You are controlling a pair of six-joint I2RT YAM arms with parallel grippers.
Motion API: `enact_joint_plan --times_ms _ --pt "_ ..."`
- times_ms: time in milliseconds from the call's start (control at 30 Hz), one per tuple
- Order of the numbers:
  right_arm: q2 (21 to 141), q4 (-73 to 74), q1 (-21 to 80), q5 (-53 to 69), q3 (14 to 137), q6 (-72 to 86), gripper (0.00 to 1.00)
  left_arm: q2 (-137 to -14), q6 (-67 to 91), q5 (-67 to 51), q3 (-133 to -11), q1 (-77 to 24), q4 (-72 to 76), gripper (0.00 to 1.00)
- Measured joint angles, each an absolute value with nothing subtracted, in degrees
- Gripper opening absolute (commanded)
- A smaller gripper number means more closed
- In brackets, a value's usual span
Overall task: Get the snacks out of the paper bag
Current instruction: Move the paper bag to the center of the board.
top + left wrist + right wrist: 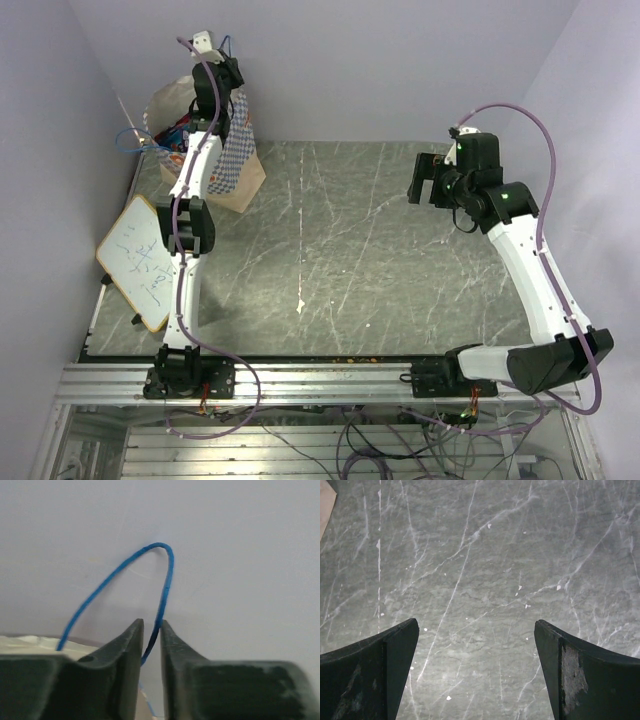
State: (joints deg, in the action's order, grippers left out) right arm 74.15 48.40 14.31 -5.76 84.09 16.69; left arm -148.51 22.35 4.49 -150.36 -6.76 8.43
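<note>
Snacks (183, 130) in red and blue show inside the open mouth of the paper bag (237, 165), which stands upright at the table's (350, 250) far left corner. The left gripper (151, 625) hangs above that corner, over the bag's rim. Its fingers (127, 650) are drawn close, with only a narrow slit between them. The blue cord handle (167, 570) runs down into that slit, but whether it is clamped cannot be told. The right gripper (477, 645) hovers over the table's bare right side, fingers spread wide around nothing. A yellow-framed whiteboard (140, 262) lies at the table's left edge.
</note>
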Motion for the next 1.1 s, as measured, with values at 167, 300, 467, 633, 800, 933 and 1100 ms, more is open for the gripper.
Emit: enact_joint_plan --times_ms 167,300,467,633,800,933,1100 --pt "74.7 48.4 14.3 -5.7 84.6 16.5 1.0 -148.5 22.1 4.5 -150.4 -6.7 9.4 0.08" --pt "74.5 48.3 14.3 -5.5 84.5 16.5 1.0 -148.2 22.1 4.1 -150.1 -6.8 9.2 0.07" --pt "73.1 48.0 14.3 -5.1 83.9 17.1 1.0 -144.3 22.1 2.6 -145.7 -7.5 7.5 0.07" --pt "71.2 47.6 14.3 -4.5 82.8 18.1 1.0 -137.5 21.8 2.0 -138.5 -10.2 2.8 0.07" --pt "69.3 46.4 14.3 -4.2 81.2 19.2 1.0 -128.6 21.7 1.7 -127.7 -14.6 -0.3 0.07" --pt "67.6 46.5 14.2 -3.3 79.4 20.8 1.0 -120.2 23.2 0.6 -117.8 -18.9 -2.7 0.07" --pt "67.1 46.5 14.2 -1.4 78.9 23.2 1.0 -108.8 27.1 -1.3 -103.9 -23.2 -4.7 0.07"
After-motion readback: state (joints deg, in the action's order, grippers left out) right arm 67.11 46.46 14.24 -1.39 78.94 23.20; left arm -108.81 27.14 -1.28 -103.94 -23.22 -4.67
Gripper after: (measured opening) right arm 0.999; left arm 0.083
